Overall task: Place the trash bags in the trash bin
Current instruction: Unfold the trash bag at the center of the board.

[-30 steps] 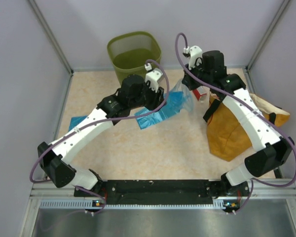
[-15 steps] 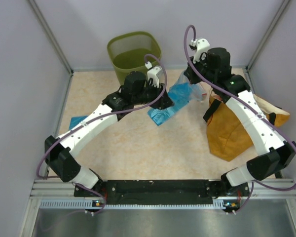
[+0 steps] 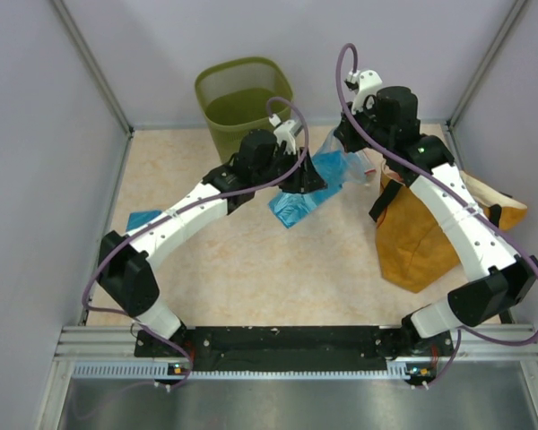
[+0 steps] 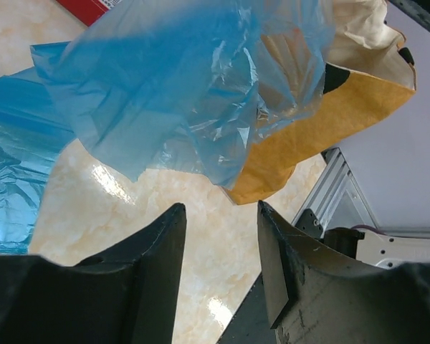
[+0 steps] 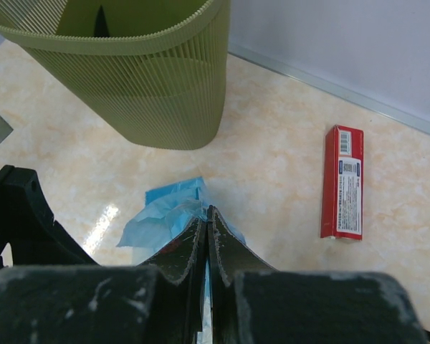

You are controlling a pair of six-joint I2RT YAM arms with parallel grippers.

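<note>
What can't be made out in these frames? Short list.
Top view: the folded trash bag is mostly under the left arm; how many lie there is unclear.
Right wrist view: the trash bin is cut off by the top edge, so its contents are hidden.
Same view: the red box print is too small to read.
Same view: how much of the big trash bag the right gripper pinches is hidden by its shut fingers.

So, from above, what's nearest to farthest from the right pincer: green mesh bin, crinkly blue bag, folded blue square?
1. Crinkly light-blue plastic bag, gripped in the right pincer.
2. Olive-green wire-mesh bin, back left.
3. Folded blue plastic square, far left.
</note>
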